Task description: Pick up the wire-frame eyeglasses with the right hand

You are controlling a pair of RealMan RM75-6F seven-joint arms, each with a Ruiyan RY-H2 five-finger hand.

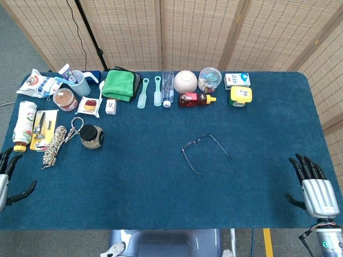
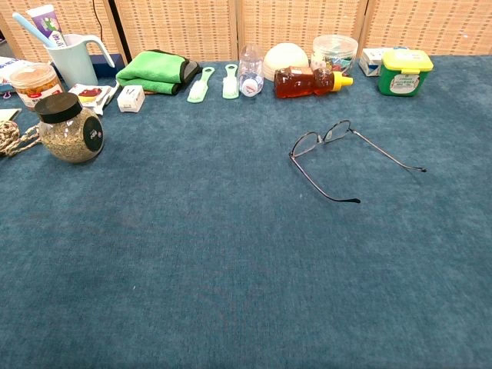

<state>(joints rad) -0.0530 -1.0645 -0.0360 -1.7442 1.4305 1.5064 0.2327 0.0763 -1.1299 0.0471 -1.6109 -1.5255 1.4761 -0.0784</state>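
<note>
My right hand [image 1: 316, 190] hovers at the table's near right corner, back of the hand up, fingers spread and pointing toward 12 o'clock, thumb out toward 9 o'clock. It holds nothing. My left hand [image 1: 7, 179] hovers at the near left edge, only partly in the head view; its dark fingers are apart and empty. The chest view shows neither hand.

The thin dark wire-frame eyeglasses [image 1: 205, 151] lie on the blue felt-covered table [image 1: 161, 198] near its centre, temples unfolded and splayed toward the near right, lenses toward the far left. From my right hand they lie at about 10 o'clock, well apart. Bare cloth lies between hand and glasses.

Far row, at 12 o'clock from the glasses: amber honey bottle with yellow cap [image 2: 307, 81] lying on its side, white round bowl [image 2: 285, 56], clear plastic tub [image 2: 335, 51], clear water bottle [image 2: 250, 71], two pale green brushes [image 2: 200, 84], folded green cloth [image 2: 156, 68]. At 1 o'clock, a green box with yellow lid [image 2: 406, 71]. At 9 o'clock, well apart, a round glass jar with black lid [image 2: 69, 128], and beside it a coil of braided rope [image 1: 56, 145].
</note>
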